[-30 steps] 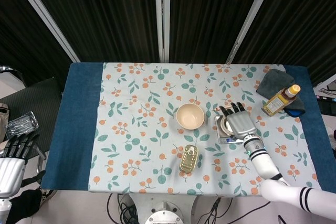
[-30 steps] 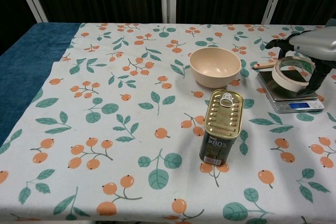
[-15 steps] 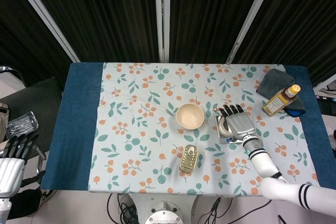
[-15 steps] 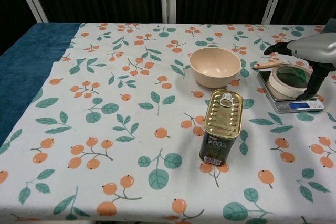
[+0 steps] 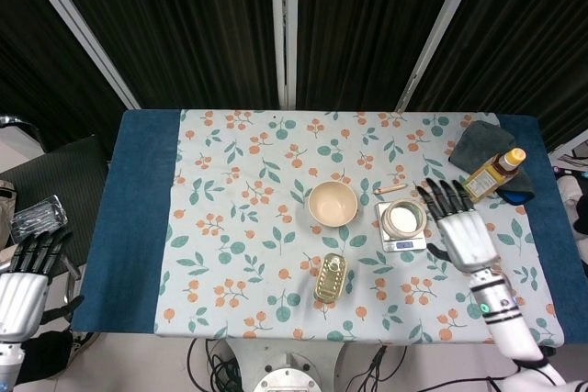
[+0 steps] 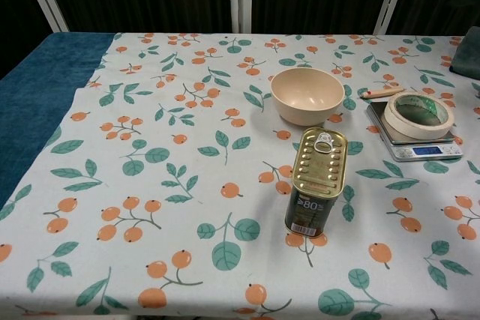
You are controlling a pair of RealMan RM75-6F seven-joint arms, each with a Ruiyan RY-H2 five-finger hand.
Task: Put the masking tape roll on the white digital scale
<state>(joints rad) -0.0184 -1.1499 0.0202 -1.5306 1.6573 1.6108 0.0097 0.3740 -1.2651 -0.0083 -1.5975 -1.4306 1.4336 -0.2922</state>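
Pulled back off the scale, right hand (image 5: 464, 234) now out to its right with fingers spread and holding nothing.

Left lying flat on the white digital scale (image 6: 417, 148), masking tape roll (image 6: 418, 116), hole facing up, where half a second ago the fingers hung right over it. Gone from the chest view altogether, that right hand; seen from the head view, palm down above the floral tablecloth (image 5: 248, 190), close beside the scale but not touching it. Down at the lower left, off the table edge, left hand (image 5: 20, 282), dark fingers straight and apart, nothing in them. Just left of the scale, beige bowl (image 6: 307, 95); nearer the front edge, gold tin can (image 6: 316, 181) standing upright. Off toward the far right corner, amber bottle (image 5: 491, 174) against a dark cloth (image 5: 478, 142).
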